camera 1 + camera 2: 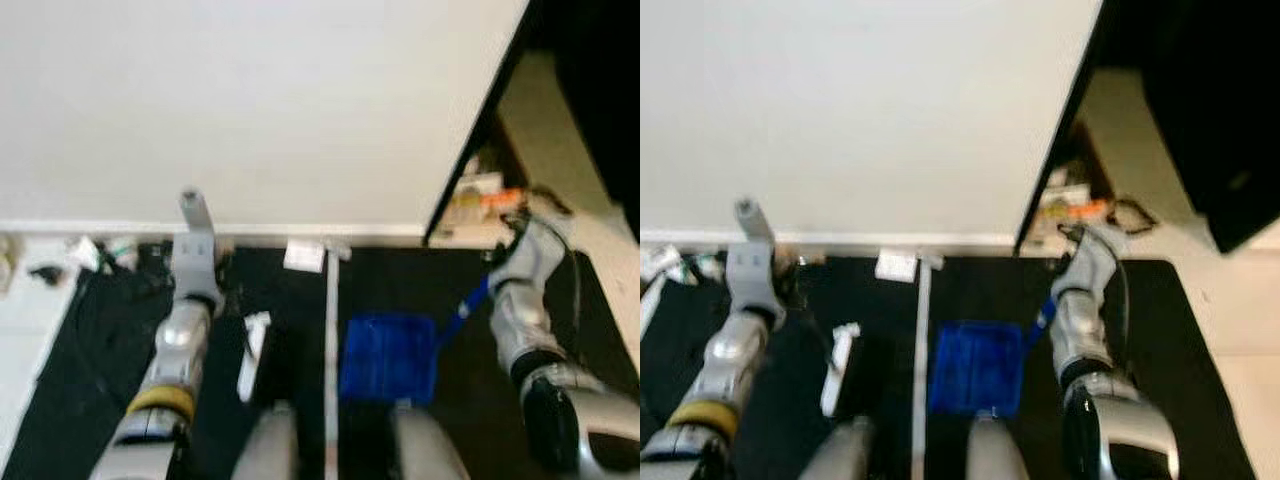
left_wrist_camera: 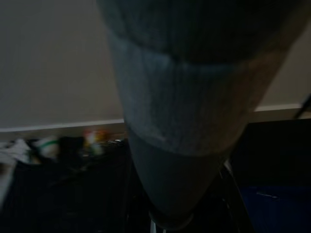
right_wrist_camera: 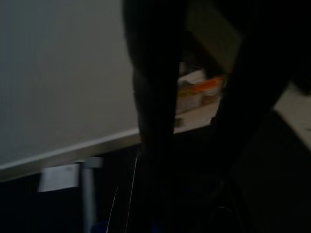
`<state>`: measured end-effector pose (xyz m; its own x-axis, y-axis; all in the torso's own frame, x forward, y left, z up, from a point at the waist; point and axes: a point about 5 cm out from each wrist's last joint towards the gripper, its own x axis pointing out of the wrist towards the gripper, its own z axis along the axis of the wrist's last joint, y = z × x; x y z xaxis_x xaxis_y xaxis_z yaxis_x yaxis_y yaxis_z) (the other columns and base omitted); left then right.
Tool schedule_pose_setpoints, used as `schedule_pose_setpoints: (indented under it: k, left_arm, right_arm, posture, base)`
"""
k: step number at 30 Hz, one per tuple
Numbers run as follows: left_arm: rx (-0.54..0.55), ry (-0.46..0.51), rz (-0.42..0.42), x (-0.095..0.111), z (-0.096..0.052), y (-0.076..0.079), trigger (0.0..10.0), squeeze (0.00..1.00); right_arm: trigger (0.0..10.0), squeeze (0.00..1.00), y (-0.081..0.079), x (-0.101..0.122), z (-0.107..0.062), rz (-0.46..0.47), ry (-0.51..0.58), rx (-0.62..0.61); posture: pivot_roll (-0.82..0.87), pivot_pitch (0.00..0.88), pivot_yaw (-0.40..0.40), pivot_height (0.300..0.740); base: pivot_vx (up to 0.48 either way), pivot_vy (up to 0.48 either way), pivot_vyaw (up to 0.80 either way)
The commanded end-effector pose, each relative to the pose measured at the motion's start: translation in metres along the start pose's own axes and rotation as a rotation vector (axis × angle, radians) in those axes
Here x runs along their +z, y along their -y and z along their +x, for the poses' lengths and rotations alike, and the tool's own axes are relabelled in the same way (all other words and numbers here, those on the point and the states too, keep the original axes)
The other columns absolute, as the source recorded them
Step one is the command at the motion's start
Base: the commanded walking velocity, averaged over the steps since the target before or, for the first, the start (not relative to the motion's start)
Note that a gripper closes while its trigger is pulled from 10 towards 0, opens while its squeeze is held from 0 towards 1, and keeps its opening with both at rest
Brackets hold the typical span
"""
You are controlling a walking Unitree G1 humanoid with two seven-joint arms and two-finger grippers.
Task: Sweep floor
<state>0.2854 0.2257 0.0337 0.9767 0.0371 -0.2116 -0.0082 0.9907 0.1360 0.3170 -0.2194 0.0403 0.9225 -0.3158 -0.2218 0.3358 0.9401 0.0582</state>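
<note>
You are mid-sweep with the brush and the blue dustpan point(image 1: 388, 357), with litter still to sweep by the wall. The left arm's jaws are closed; I cannot tell how the right arm's jaws stand.

White wall point(image 1: 250, 100), black floor mat point(image 1: 100, 370)

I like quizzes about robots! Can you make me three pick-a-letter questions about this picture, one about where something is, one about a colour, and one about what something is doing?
1. Where is the dustpan?
A. on the black mat by the robot's feet
B. leaning on the wall
C. on a chair

2. What colour is the dustpan?
A. red
B. blue
C. yellow

3. How does the small white paper lie?
A. pinned on the wall
B. inside the dustpan
C. loose on the floor by the wall

Answers: 1 A, it lies flat on the mat. 2 B, it is plainly blue. 3 C, it rests near the baseboard.
</note>
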Motion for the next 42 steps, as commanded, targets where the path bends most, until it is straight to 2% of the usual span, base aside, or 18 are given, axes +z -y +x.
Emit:
schedule_pose_setpoints:
  k: [1, 30, 35, 39, 42]
  left_arm:
    - [-0.003, -0.001, 0.022, -0.0008, -0.0016, -0.0028, 10.0, 0.0]
    - [-0.004, 0.0, 0.018, -0.0013, -0.0023, -0.0018, 10.0, 0.0]
    - [-0.004, 0.007, 0.006, 0.0002, -0.0013, -0.0004, 10.0, 0.0]
    - [-0.037, 0.022, 0.067, 0.0038, 0.0003, 0.0046, 10.0, 0.0]
    - [-0.042, 0.02, 0.07, 0.0036, 0.0005, 0.0068, 10.0, 0.0]
  right_arm:
    - [10.0, 0.0, 0.0044, 0.0015, -0.0001, -0.007, 0.018, -0.008]
    - [10.0, 0.0, 0.0043, 0.0038, 0.0004, -0.021, 0.031, -0.01]
    - [10.0, 0.0, 0.0053, 0.0047, 0.0009, -0.019, 0.033, -0.013]
    - [10.0, 0.0, 0.0059, 0.0063, 0.0017, -0.02, 0.038, -0.017]
    - [10.0, 0.0, 0.0064, 0.0067, 0.0018, -0.02, 0.039, -0.018]
  posture:
    - [0.05, 0.059, 0.002, 0.74]
    - [0.05, 0.08, -0.002, 0.74]
    - [0.05, 0.078, -0.003, 0.74]
    - [0.05, 0.078, -0.002, 0.74]
    - [0.05, 0.078, -0.002, 0.74]
  base:
    - [0.0, 0.48, 0.0]
    - [0.0, 0.476, 0.0]
    - [0.0, 0.0, 0.0]
    - [0.0, -0.24, 0.0]
    - [0.0, -0.48, 0.0]
